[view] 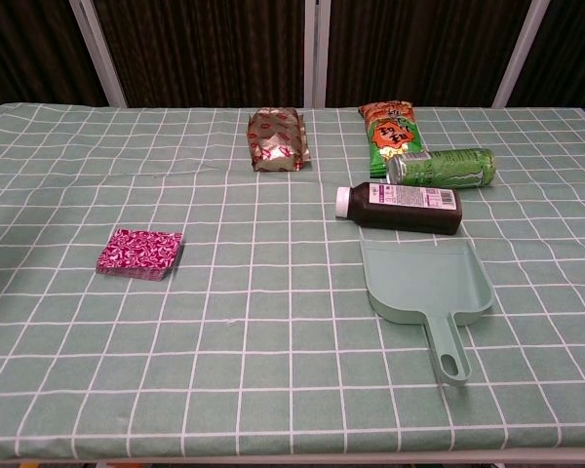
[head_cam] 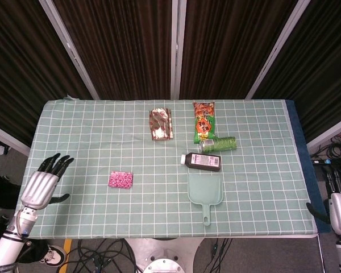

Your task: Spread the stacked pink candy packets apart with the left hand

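Note:
The pink candy packets (head_cam: 120, 180) lie in one neat stack on the green checked cloth, left of centre; the chest view shows the stack (view: 140, 253) flat and untouched. My left hand (head_cam: 42, 184) hovers over the table's left edge, fingers spread and holding nothing, well to the left of the stack. Off the table's right front corner, my right hand (head_cam: 340, 206) is held level with fingers apart and empty. Neither hand appears in the chest view.
A green dustpan (head_cam: 205, 191), a dark bottle (head_cam: 202, 161) and a green can (head_cam: 217, 144) lie right of centre. A green snack bag (head_cam: 203, 121) and a brown foil packet (head_cam: 161, 123) sit toward the back.

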### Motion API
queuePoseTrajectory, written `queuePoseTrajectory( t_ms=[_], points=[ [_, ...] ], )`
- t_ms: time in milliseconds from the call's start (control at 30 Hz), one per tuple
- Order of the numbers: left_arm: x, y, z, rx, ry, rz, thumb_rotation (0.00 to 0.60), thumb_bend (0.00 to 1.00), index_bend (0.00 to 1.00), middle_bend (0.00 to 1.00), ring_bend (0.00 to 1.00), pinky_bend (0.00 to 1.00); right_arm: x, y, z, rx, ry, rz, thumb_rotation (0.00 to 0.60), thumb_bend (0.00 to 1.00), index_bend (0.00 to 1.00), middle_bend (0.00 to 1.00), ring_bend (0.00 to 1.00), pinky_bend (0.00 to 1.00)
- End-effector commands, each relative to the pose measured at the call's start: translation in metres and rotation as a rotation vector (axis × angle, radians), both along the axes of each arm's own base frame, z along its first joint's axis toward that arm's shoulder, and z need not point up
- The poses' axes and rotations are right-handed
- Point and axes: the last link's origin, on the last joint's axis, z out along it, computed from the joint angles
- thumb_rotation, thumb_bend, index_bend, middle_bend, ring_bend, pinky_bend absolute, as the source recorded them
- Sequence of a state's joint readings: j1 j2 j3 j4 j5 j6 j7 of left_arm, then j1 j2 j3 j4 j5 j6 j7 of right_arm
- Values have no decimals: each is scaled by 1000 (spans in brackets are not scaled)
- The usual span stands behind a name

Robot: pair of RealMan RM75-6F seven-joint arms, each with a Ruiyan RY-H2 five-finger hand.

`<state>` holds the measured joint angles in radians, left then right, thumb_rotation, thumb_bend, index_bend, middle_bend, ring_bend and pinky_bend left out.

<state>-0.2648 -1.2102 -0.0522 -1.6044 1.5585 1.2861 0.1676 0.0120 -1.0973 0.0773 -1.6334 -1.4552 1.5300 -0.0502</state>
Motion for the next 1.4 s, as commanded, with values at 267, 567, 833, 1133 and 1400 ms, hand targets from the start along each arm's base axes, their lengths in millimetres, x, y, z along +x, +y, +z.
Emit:
queuePoseTrajectory(
  t_ms=[267, 567, 833, 1133, 1400],
  points=[
    [43, 25, -51, -127, -20, -48, 600, 20, 128, 137, 55, 158, 6, -10, -10, 32, 23, 23, 600, 101, 0, 0, 0, 0],
    [75, 48, -95, -146, -37, -62, 600, 74, 213, 220, 147, 266, 7, -17, -8, 29, 12, 17, 600, 102, 0, 0, 0, 0],
    [95, 62, -131, -211, 6, -52, 600, 95, 217, 224, 147, 266, 12, -22, -5, 32, 10, 29, 600, 101, 0, 0, 0, 0],
    [88, 64, -150, -232, 83, -39, 600, 103, 218, 229, 148, 266, 12, -23, -4, 30, -2, 33, 600, 102, 0, 0, 0, 0],
    [76, 66, -154, -229, 98, 8, 600, 105, 243, 269, 153, 267, 8, -23, -6, 40, -8, 19, 600, 101, 0, 0, 0, 0]
  ],
)
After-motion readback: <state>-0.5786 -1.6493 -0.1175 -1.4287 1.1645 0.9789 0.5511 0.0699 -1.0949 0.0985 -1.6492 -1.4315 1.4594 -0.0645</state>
